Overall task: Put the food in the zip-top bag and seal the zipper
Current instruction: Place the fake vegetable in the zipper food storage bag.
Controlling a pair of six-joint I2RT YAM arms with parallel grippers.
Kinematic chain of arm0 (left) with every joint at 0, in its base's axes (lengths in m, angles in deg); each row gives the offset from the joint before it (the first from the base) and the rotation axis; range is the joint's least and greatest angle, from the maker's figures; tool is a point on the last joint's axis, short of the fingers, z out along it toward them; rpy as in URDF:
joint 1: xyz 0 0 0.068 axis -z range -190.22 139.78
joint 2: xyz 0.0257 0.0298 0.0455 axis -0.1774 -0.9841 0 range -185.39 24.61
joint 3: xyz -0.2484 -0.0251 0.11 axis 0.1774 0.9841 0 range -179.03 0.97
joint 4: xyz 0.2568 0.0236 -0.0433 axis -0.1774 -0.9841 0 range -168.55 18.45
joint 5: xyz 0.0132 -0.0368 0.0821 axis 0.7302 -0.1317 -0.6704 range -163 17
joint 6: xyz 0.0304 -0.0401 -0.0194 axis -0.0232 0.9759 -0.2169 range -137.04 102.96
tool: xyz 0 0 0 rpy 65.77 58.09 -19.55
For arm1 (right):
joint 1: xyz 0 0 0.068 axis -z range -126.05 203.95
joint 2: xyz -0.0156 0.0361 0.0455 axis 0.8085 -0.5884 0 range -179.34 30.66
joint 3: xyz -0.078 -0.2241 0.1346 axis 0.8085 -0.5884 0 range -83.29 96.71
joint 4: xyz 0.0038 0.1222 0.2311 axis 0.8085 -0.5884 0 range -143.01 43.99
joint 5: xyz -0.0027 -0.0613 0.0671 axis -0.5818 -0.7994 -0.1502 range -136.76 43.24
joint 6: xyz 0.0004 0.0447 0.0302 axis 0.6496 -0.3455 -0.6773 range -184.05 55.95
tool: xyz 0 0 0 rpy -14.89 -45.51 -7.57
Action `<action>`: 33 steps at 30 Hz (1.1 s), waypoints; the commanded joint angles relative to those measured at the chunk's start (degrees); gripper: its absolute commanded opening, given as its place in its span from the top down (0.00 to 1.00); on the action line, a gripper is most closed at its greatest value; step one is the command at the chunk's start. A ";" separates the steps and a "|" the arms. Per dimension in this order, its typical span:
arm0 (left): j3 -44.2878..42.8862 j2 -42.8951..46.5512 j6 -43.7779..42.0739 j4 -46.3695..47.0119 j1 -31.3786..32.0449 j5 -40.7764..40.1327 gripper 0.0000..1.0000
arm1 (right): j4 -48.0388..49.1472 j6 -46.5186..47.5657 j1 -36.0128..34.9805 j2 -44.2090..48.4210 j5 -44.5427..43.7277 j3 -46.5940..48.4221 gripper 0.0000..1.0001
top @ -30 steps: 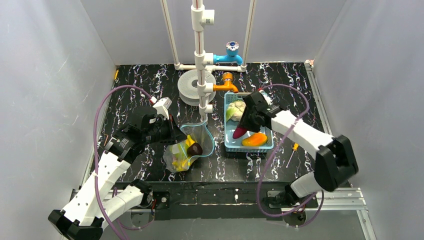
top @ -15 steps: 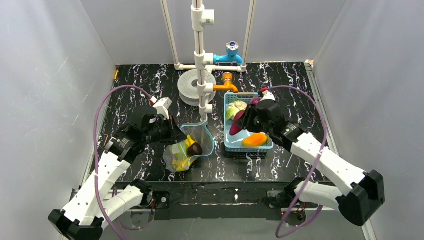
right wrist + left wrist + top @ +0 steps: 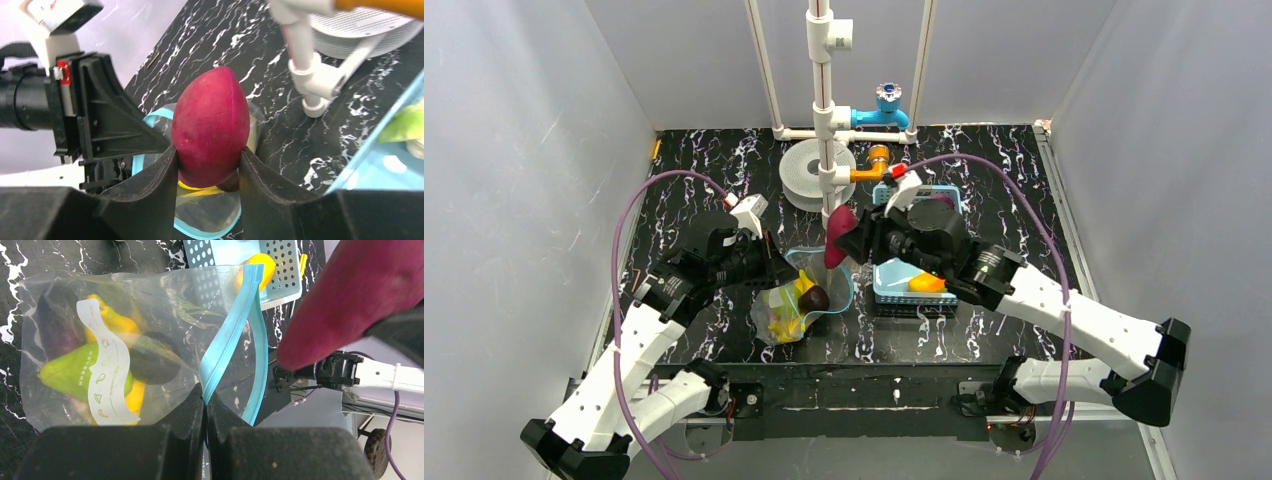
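Note:
The clear zip-top bag (image 3: 799, 300) lies on the table with its blue zipper (image 3: 230, 327) mouth held open. It holds yellow bananas (image 3: 117, 322), a green fruit (image 3: 70, 372) and a dark eggplant (image 3: 814, 297). My left gripper (image 3: 205, 397) is shut on the zipper edge of the bag. My right gripper (image 3: 210, 165) is shut on the maroon sweet potato (image 3: 211, 125) and holds it in the air just above the open bag mouth (image 3: 839, 236).
A light-blue basket (image 3: 894, 288) with an orange food (image 3: 926, 283) stands right of the bag. White pipe stand (image 3: 824, 110), tape roll (image 3: 809, 172), blue and orange taps at the back. The orange-handled screwdriver is partly hidden.
My right gripper has lifted the maroon sweet potato out of the basket and carried it left to above the bag mouth. The left gripper has stayed on the bag.

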 commanded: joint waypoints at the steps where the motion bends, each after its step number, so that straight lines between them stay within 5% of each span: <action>1: 0.31 0.58 -0.02 -0.11 0.12 0.46 1.00 | 1.60 2.21 -3.66 -2.91 0.90 3.34 0.99; 8: 0.50 0.93 0.16 -0.07 0.12 0.13 1.00 | 2.58 -2.19 -7.91 -5.31 3.72 0.78 0.87; 15: 0.73 0.93 0.54 0.32 0.12 0.57 1.00 | 5.10 -5.19 -9.29 -5.69 5.96 -2.43 0.43; 20: 0.82 1.30 0.75 0.30 0.12 0.63 1.00 | 6.43 -5.38 -9.28 -5.13 5.71 -3.55 0.24; 33: 1.12 1.27 1.11 0.29 0.12 0.75 1.00 | 3.09 -4.81 -9.01 -5.24 2.73 -2.04 0.21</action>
